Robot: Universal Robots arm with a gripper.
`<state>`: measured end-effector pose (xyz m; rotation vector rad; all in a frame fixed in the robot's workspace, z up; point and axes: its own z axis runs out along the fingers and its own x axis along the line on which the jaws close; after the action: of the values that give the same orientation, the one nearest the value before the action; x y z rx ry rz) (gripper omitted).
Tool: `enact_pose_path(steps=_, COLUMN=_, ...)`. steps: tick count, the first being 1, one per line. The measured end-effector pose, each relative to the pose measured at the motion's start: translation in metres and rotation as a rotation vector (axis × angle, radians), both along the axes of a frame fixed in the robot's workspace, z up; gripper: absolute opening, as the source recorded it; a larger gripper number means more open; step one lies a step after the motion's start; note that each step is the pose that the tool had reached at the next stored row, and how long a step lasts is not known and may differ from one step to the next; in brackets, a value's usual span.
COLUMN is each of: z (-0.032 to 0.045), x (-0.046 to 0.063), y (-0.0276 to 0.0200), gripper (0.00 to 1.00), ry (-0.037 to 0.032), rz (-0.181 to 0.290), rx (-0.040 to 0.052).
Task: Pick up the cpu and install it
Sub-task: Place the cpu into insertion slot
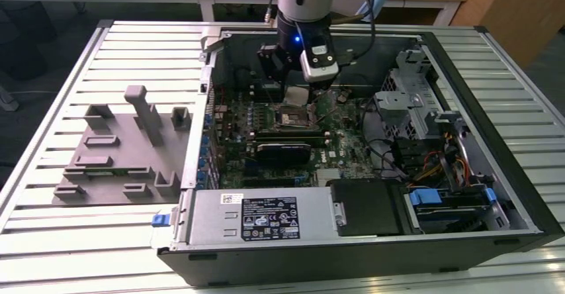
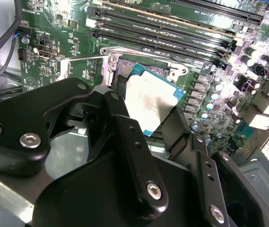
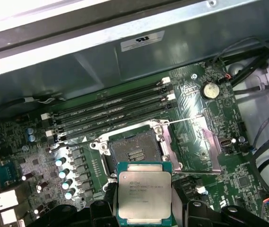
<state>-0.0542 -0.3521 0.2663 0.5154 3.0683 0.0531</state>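
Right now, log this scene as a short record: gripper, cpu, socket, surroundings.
gripper: gripper shut on the cpu, inside the open computer case
cpu: cpu gripped by two opposite edges, metal top showing, close by the socket, not yet seated
socket: socket empty, retention plate swung open
surroundings: grey fixture tray on the table, outside the case at the exterior view's left

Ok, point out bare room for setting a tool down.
Bare table between the grey tray and the near edge; a strip along the case on the exterior view's right. Crowded inside the case around the held cpu.
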Motion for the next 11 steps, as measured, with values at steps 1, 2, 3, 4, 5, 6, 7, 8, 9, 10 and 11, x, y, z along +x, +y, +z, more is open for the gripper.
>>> enact_pose_path(steps=1, z=0.0, x=0.0, y=0.0, gripper=0.54, ry=0.0, rz=-0.006, rx=0.0)
enact_pose_path(steps=2, z=0.0, x=0.0, y=0.0, gripper=0.54, ry=0.0, rz=-0.012, rx=0.0)
enact_pose_path(steps=3, z=0.0, x=0.0, y=0.0, gripper=0.54, ry=0.0, rz=-0.018, rx=0.0)
enact_pose_path(steps=4, z=0.0, x=0.0, y=0.0, gripper=0.54, ry=0.0, rz=-0.024, rx=0.0)
enact_pose_path(steps=5, z=0.0, x=0.0, y=0.0, gripper=0.54, ry=0.0, rz=-0.029, rx=0.0)
enact_pose_path(steps=6, z=0.0, x=0.0, y=0.0, gripper=0.54, ry=0.0, rz=-0.036, rx=0.0)
enact_pose_path(steps=7, z=0.0, x=0.0, y=0.0, gripper=0.54, ry=0.0, rz=-0.042, rx=0.0)
enact_pose_path(steps=8, z=0.0, x=0.0, y=0.0, gripper=0.54, ry=0.0, rz=-0.048, rx=0.0)
enact_pose_path(steps=9, z=0.0, x=0.0, y=0.0, gripper=0.54, ry=0.0, rz=-0.055, rx=0.0)
enact_pose_path(steps=10, z=0.0, x=0.0, y=0.0, gripper=0.54, ry=0.0, rz=-0.061, rx=0.0)
enact_pose_path(steps=11, z=0.0, x=0.0, y=0.0, gripper=0.54, ry=0.0, rz=-0.068, rx=0.0)
